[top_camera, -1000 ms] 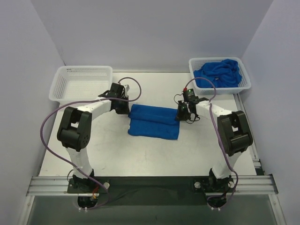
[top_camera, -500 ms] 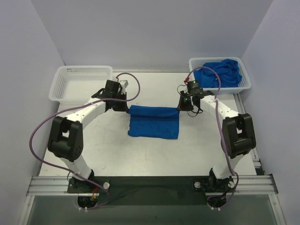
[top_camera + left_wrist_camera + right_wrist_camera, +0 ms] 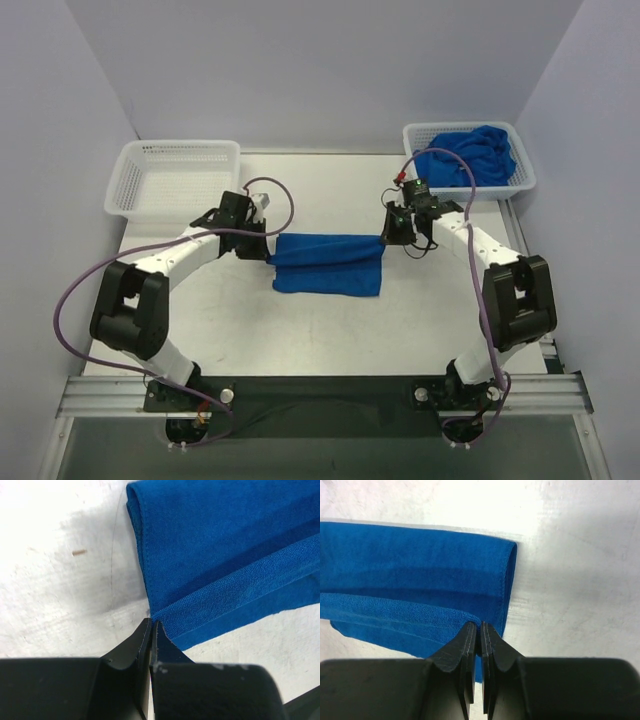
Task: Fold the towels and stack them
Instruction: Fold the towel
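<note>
A blue towel (image 3: 328,263) lies partly folded at the middle of the table. My left gripper (image 3: 262,243) is shut on the towel's left corner, seen in the left wrist view (image 3: 152,625) with the towel (image 3: 225,555) stretching away. My right gripper (image 3: 392,228) is shut on the right corner, seen in the right wrist view (image 3: 480,626) with the towel (image 3: 420,580) beyond it. The held edge is lifted and carried over the lower layer, toward the near side. A pile of blue towels (image 3: 468,155) fills the white basket (image 3: 520,185) at the back right.
An empty white basket (image 3: 175,175) stands at the back left. Purple cables loop from both arms over the table. Walls close in the table at the left, back and right.
Both grippers have moved with the towel's held edge and are higher than before. The rolled fold is still held up over the lower layer.
</note>
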